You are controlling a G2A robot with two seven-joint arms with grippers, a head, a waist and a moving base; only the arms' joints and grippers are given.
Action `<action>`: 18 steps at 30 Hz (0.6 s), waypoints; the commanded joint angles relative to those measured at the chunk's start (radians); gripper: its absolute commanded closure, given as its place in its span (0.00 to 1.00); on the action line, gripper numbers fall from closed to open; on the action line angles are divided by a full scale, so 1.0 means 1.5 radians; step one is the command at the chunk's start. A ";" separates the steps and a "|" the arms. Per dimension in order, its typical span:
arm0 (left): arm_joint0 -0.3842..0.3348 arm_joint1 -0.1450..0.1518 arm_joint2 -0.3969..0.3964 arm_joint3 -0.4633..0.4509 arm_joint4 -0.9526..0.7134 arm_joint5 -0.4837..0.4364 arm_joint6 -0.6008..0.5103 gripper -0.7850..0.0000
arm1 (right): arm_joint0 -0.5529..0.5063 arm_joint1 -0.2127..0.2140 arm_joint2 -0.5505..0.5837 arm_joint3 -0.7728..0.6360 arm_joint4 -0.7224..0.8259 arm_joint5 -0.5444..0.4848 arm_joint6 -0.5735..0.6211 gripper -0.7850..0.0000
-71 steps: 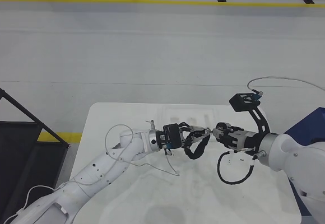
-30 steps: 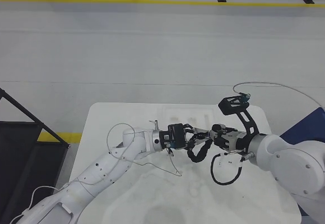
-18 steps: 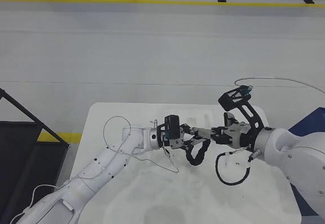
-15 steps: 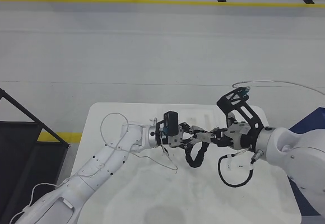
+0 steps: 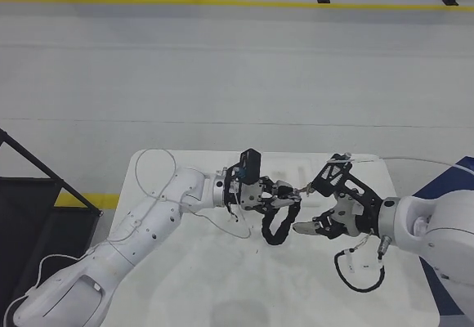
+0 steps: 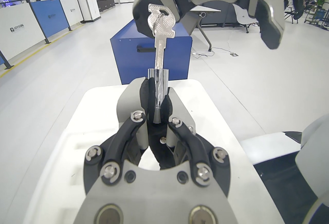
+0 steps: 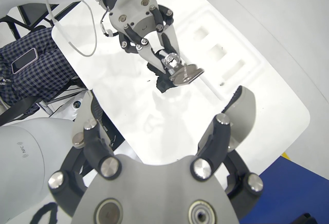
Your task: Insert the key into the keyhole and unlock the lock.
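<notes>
My left gripper is shut on the chrome cylinder of the lock, held above the white table. The lock's black cable hangs in a loop below it. A silver key sits with its blade in the keyhole and its head sticking out, also seen as the key in the right wrist view. My right gripper is open and a short way back from the key head, touching nothing. In the top view the left gripper and right gripper face each other over the table's middle.
A white foam tray with several rectangular recesses lies on the table's far side under the grippers. A blue bin stands past the table's right edge. A black rack stands to the left.
My right gripper was closed around the key head; it has let go, opened and drawn back to the right. The key stays in the lock, and the left arm has turned a little.
</notes>
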 commanded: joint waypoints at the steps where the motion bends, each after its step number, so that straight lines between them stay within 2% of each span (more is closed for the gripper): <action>1: -0.013 0.005 0.008 0.000 -0.025 0.000 -0.020 1.00 | 0.000 0.000 0.000 0.000 0.000 0.001 0.000 0.00; 9: -0.038 0.022 0.035 -0.009 -0.088 0.000 -0.079 1.00 | -0.009 0.001 -0.001 0.003 -0.018 -0.005 -0.007 0.00; 15: -0.050 0.030 0.056 -0.011 -0.125 0.000 -0.104 1.00 | -0.001 0.004 -0.016 -0.005 -0.074 -0.167 -0.026 0.00; 18: -0.058 0.033 0.068 -0.011 -0.141 0.000 -0.116 1.00 | 0.003 0.003 -0.025 -0.008 -0.105 -0.212 -0.062 0.00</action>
